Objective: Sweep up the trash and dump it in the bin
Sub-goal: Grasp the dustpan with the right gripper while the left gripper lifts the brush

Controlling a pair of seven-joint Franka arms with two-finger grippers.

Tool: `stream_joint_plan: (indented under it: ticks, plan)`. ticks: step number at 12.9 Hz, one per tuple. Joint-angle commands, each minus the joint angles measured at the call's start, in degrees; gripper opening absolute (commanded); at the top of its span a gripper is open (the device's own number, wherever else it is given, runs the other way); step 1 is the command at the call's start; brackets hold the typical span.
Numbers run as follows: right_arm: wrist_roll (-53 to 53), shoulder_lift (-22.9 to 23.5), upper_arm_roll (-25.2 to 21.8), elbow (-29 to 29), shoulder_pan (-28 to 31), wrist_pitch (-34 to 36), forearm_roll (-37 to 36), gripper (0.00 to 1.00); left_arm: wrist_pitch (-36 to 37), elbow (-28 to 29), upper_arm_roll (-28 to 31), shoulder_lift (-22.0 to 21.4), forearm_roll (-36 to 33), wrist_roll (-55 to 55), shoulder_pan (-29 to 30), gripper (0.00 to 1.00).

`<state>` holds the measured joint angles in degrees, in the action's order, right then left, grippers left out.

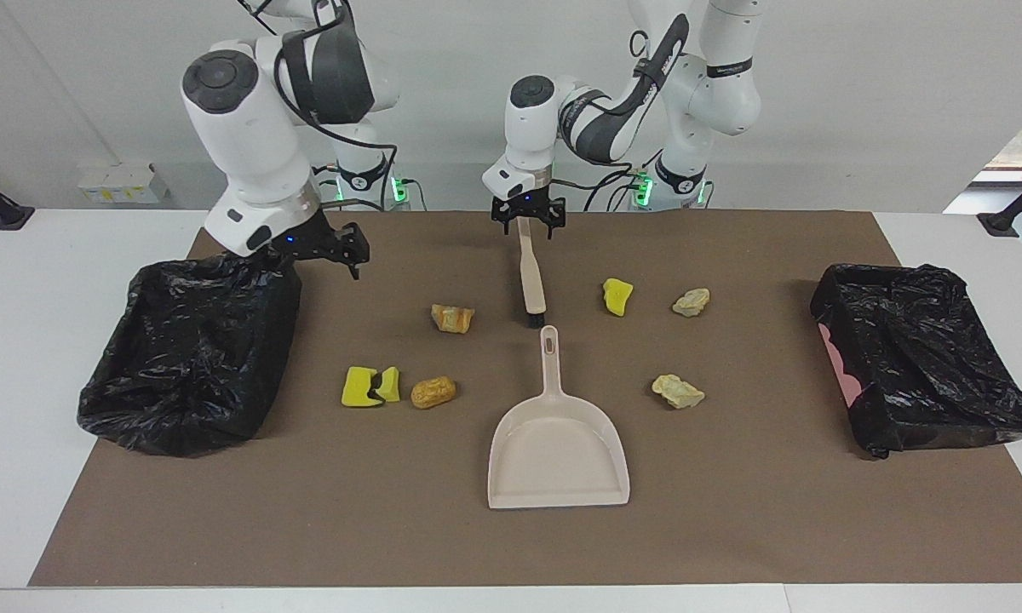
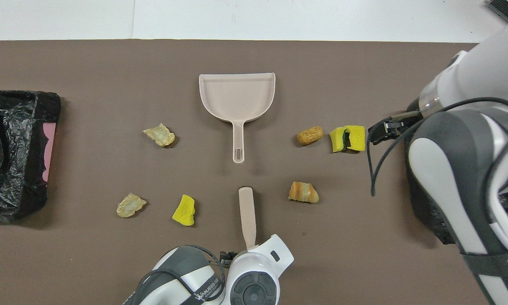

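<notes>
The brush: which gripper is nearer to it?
Left. The left gripper is at the brush handle; the right gripper is over the mat beside a bin.

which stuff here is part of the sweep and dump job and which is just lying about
Job: trash lumps, e.g. yellow sponge, bread bit; brush; dustpan; bag-lined bins.
Lying about: white box on the table's edge at the right arm's end; brown mat.
</notes>
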<state>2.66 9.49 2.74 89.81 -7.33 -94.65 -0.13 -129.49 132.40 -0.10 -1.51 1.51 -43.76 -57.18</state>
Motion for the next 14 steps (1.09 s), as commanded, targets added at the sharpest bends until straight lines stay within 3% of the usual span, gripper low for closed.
stream_joint_plan:
  ticks: [1,3,4,6,7,8,9,14]
  plan:
    - [0.9,3.1,0.2,-1.9,0.1,-1.2,0.4,1.00,-1.9,2.5,1.0,-2.0,1.0,0.0,-2.0,0.93]
    - [1.1,6.5,0.3,-6.0,0.1,-1.1,0.0,1.00,-1.7,2.9,0.9,-1.9,1.8,0.3,-2.1,0.76]
    - [1.1,7.1,0.3,-6.2,-0.1,-1.9,0.0,1.00,-1.6,2.9,1.0,-1.8,1.8,0.3,-2.1,0.61]
    - [1.7,8.3,0.3,-6.2,-2.6,-3.7,0.0,1.00,-1.4,2.9,0.9,-1.9,2.3,0.1,-2.1,0.44]
    - [1.7,8.7,0.3,-6.2,-2.6,-4.5,0.2,1.00,-0.9,2.9,1.0,-1.9,3.5,-0.1,-2.1,0.30]
    - [1.6,9.0,0.3,-6.1,-2.7,-5.1,0.4,1.00,-0.5,2.7,1.0,-1.9,3.5,-0.4,-2.1,0.08]
    - [1.6,9.4,0.3,-6.0,-3.0,-5.5,0.2,1.00,0.9,1.8,1.1,-1.8,3.5,0.0,-2.1,0.00]
    - [1.7,10.6,0.3,-4.7,-6.5,-10.1,1.5,1.00,13.3,-1.3,1.7,-6.3,1.7,0.0,1.8,0.00]
